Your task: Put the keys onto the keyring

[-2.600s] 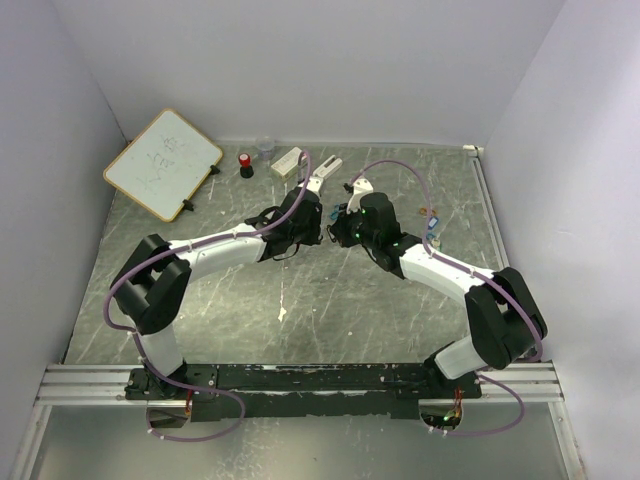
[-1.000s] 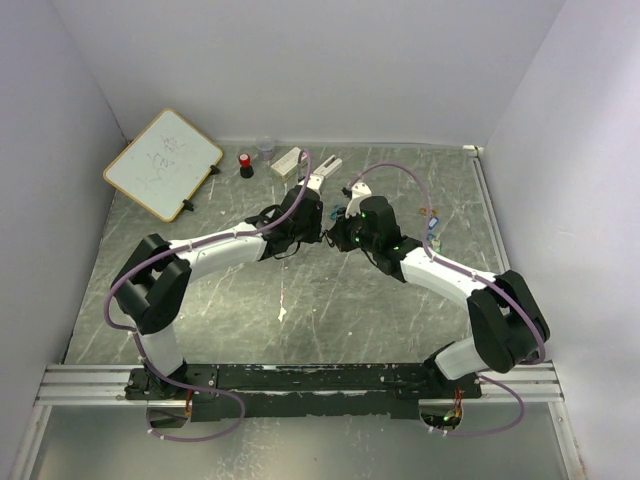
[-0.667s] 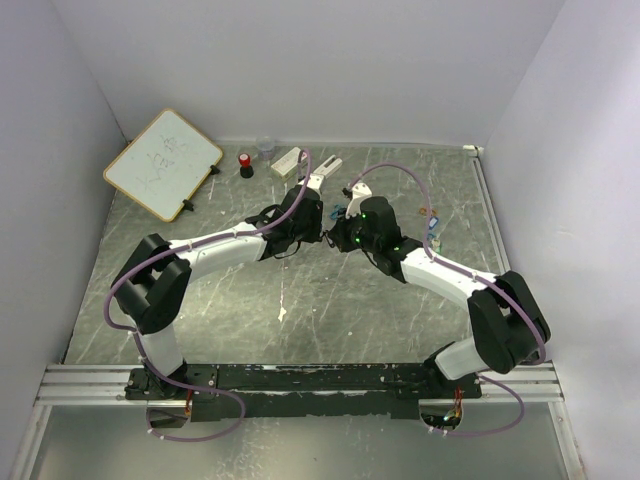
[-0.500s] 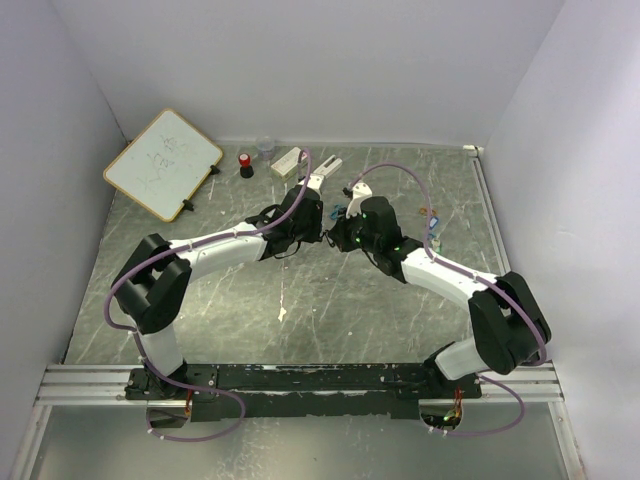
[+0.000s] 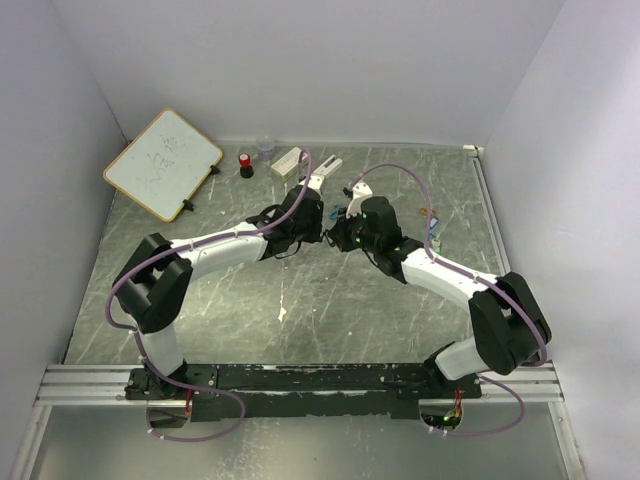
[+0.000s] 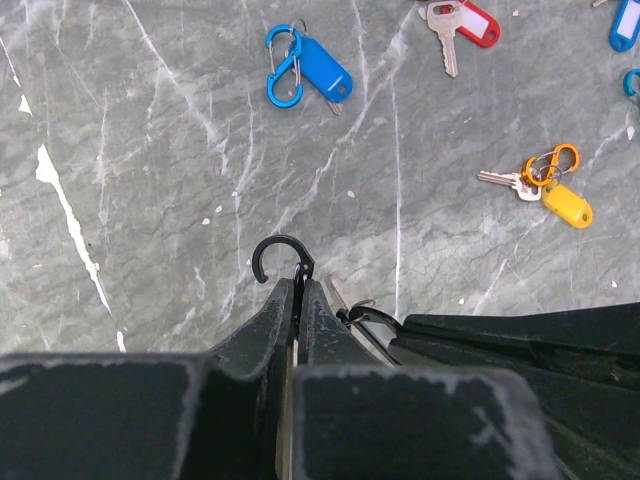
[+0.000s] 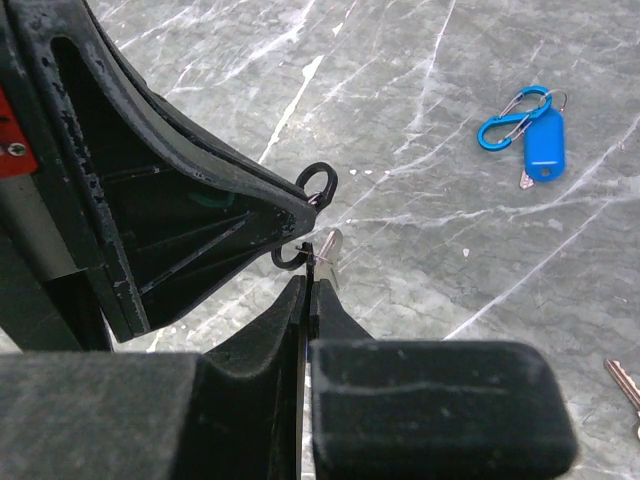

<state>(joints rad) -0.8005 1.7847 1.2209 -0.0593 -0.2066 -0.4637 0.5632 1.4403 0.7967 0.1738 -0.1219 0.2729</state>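
Keys [image 6: 450,30] lie scattered on the marble table [image 5: 330,300] out ahead of the black keyring [image 6: 283,260], which we take as our landmark. The left gripper [image 6: 300,290] has its jaws pressed tight together on the keyring's stem, so the open hook stands free just past the fingertips. Beyond the keyring we see a blue tag [image 6: 322,78] on its blue clip, well apart from it, with bare stone in between. Further off and to the right are a red tag [image 6: 475,22] at the edge of the view and a yellow tag [image 6: 567,205] with an orange clip. The right gripper [image 7: 308,285] comes in just beside the keyring with its jaws closed too. A silver key [image 7: 327,245] pokes out from its tip, and the key's point almost touches the keyring; we cannot tell if they touch. From above, both grippers meet over the far middle of the table. Past the keyring toward the back wall sit two white blocks [image 5: 287,160] and a red-capped cylinder [image 5: 245,164]. A whiteboard [image 5: 163,163] leans in the far left corner, well apart from it.
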